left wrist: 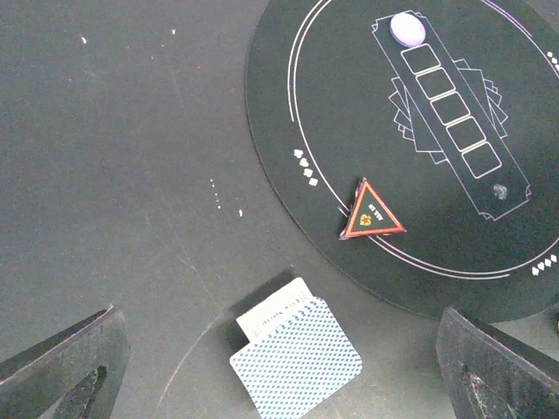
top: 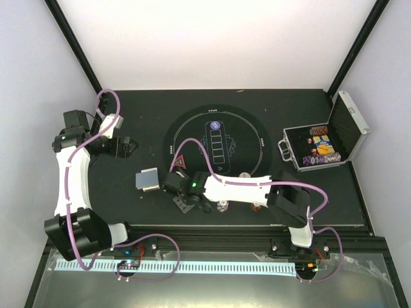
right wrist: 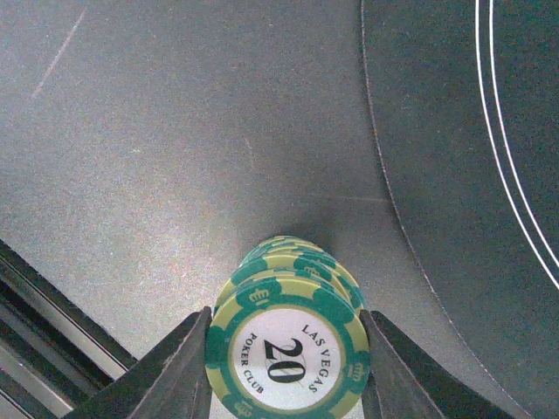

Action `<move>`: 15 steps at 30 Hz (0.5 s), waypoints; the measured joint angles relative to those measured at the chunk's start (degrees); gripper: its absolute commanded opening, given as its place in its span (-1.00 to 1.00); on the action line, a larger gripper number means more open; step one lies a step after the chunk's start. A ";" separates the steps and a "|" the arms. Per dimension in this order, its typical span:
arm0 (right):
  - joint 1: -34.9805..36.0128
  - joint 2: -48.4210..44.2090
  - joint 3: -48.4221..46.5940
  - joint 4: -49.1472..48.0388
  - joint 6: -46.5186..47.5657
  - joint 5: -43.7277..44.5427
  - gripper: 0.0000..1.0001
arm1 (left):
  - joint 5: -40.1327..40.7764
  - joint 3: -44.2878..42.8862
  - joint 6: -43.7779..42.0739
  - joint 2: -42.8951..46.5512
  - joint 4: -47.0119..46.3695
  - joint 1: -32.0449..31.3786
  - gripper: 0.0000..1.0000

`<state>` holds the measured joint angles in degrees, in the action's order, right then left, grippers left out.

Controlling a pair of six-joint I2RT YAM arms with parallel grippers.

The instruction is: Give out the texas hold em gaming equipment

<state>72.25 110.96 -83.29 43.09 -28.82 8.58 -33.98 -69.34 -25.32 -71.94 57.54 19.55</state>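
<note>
My right gripper (right wrist: 286,362) is shut on a short stack of green striped chips (right wrist: 288,340) marked 20, low over the bare table just left of the round mat's edge; in the top view it (top: 183,202) sits near the mat's front left. My left gripper (left wrist: 279,375) is open and empty, its fingers (left wrist: 61,367) wide apart behind and to the left of a blue-backed deck of cards (left wrist: 297,358) in the top view (top: 148,179). A red triangle marker (left wrist: 371,212) and a white round button (left wrist: 407,29) lie on the mat.
The round black mat (top: 192,128) lies mid-table. The open silver case (top: 350,125) with several more chips stands at the right. Small chip stacks (top: 222,205) stand by the mat's front edge under the right arm. A rail (right wrist: 35,332) runs along the near table edge.
</note>
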 measured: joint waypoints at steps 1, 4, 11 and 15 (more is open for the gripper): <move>-0.02 0.00 -0.11 0.07 0.00 0.02 -0.87 | 0.11 -0.09 0.00 0.00 0.02 0.00 0.98; -0.42 -0.15 -0.46 0.26 0.00 -0.11 -0.92 | 0.31 -0.94 0.00 0.00 0.04 0.00 0.98; -4.87 -2.12 -3.87 1.84 0.74 -0.15 -0.96 | 0.76 -1.79 0.00 0.28 0.04 0.00 0.98; -9.92 -2.10 -8.55 2.25 2.43 -0.09 -0.96 | 0.94 -1.79 0.02 0.35 0.07 0.00 0.98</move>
<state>62.33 108.86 -91.83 45.34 -26.39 8.49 -33.04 -71.13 -25.30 -71.59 57.60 19.55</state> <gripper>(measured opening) 0.434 0.990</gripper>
